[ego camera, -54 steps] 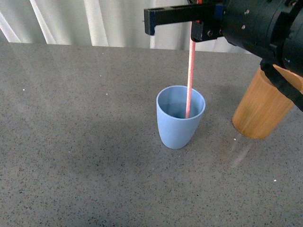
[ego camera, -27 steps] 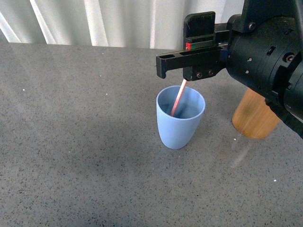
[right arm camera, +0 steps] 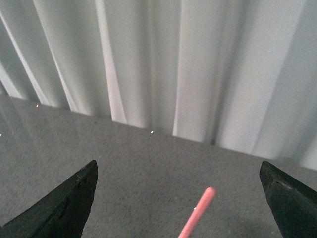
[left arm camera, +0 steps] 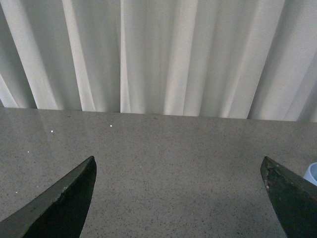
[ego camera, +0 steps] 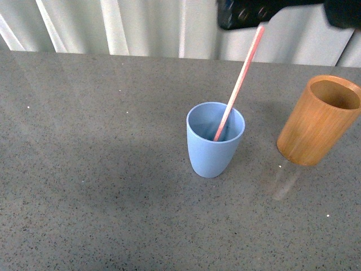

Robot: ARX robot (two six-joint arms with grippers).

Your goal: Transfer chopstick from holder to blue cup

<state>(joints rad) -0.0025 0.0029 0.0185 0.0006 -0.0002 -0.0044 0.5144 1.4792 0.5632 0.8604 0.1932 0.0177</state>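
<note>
Now chopstick (ego camera: 237, 84) leans inside blue cup (ego camera: 213, 151), free of right pincer (right arm camera: 178, 198)

A grey speckled stone-look table (ego camera: 96, 186) carries everything, its far edge meeting a pale pleated curtain (ego camera: 141, 28). Two vessels stand directly on it. The blue cup (ego camera: 214, 151) sits upright near the middle of the surface. The holder (ego camera: 316, 121), a light brown wooden cylinder, stands to its right, apart from the cup, with a faint reflection on the tabletop in front of its base.
</note>
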